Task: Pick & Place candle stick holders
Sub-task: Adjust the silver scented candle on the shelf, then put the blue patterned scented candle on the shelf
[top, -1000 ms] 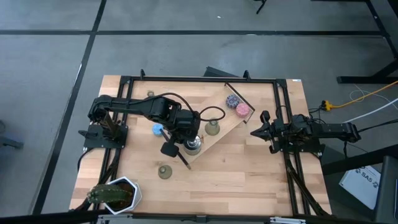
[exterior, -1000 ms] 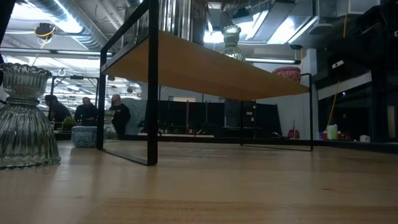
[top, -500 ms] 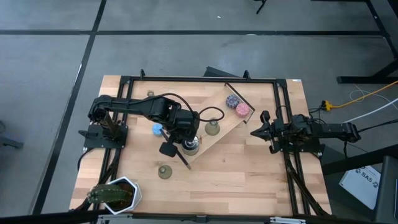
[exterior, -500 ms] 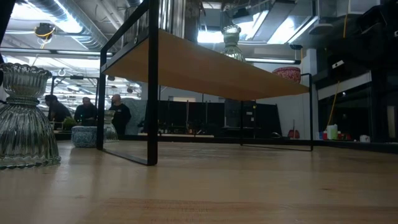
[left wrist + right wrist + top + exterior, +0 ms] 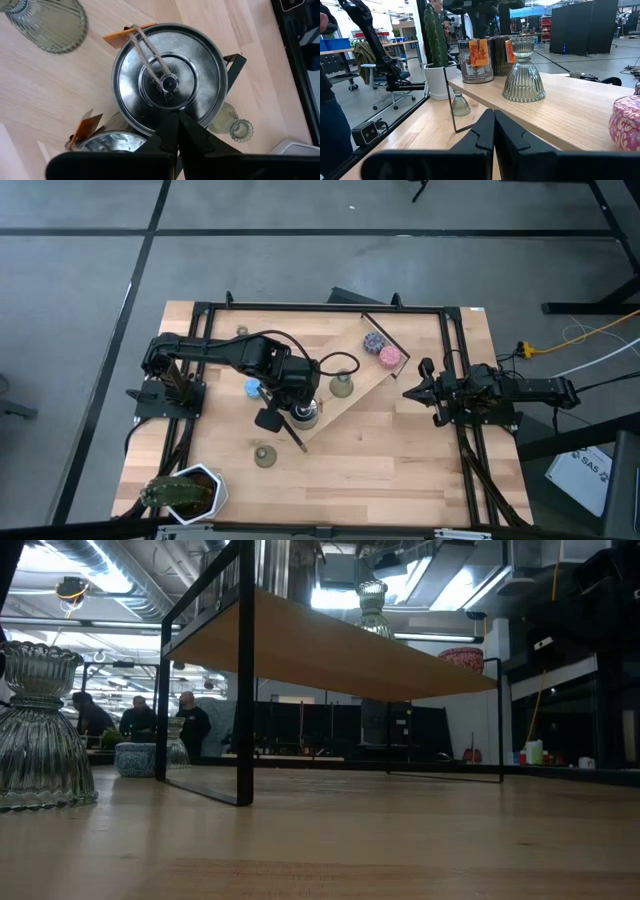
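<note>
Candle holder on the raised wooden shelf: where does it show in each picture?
High view: candle stick holder near centre.
Low view: holder at top, on the shelf.
Left wrist view: holder in the upper-left corner.
Right wrist view: holder right of centre.
Shared landmark: the wooden shelf beneath it.

We see a round silver tin (image 5: pixel 169 80) w/ twine on its lid, pink (image 5: pixel 389 357) & purple (image 5: pixel 373 341) pucks on the raised shelf (image 5: pixel 372 387), a potted cactus (image 5: pixel 180 493) at the table (image 5: pixel 400 460) corner.
</note>
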Action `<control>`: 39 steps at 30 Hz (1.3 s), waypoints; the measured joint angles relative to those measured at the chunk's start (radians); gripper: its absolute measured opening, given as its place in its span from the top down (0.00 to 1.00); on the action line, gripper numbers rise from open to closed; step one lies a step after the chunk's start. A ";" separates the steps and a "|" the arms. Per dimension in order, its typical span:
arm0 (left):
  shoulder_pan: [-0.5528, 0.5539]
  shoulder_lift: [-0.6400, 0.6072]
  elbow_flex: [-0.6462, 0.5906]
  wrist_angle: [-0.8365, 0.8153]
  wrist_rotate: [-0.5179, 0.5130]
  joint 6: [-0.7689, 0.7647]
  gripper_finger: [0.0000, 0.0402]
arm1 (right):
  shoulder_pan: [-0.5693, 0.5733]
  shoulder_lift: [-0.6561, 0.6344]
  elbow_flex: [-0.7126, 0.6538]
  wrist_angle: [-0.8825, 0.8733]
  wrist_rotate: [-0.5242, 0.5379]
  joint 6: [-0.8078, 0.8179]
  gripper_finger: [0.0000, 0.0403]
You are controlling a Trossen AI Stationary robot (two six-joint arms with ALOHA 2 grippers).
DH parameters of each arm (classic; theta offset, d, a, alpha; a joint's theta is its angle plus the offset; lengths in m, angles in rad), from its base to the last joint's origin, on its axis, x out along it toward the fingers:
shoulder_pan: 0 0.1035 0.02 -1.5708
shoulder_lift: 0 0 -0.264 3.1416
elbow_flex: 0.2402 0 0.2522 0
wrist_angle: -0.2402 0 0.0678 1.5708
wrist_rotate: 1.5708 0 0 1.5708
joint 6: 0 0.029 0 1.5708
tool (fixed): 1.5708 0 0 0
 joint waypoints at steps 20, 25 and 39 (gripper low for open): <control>0.059 -0.061 0.108 -0.120 -0.015 -0.008 0.99 | 0.000 0.000 0.000 0.000 0.000 0.000 0.98; 0.099 -0.098 0.087 -0.131 -0.069 -0.010 1.00 | 0.000 0.000 0.000 0.000 0.000 0.000 0.98; 0.209 -0.271 -0.256 -0.043 -0.069 -0.041 1.00 | 0.000 0.000 0.000 0.000 0.000 0.000 0.98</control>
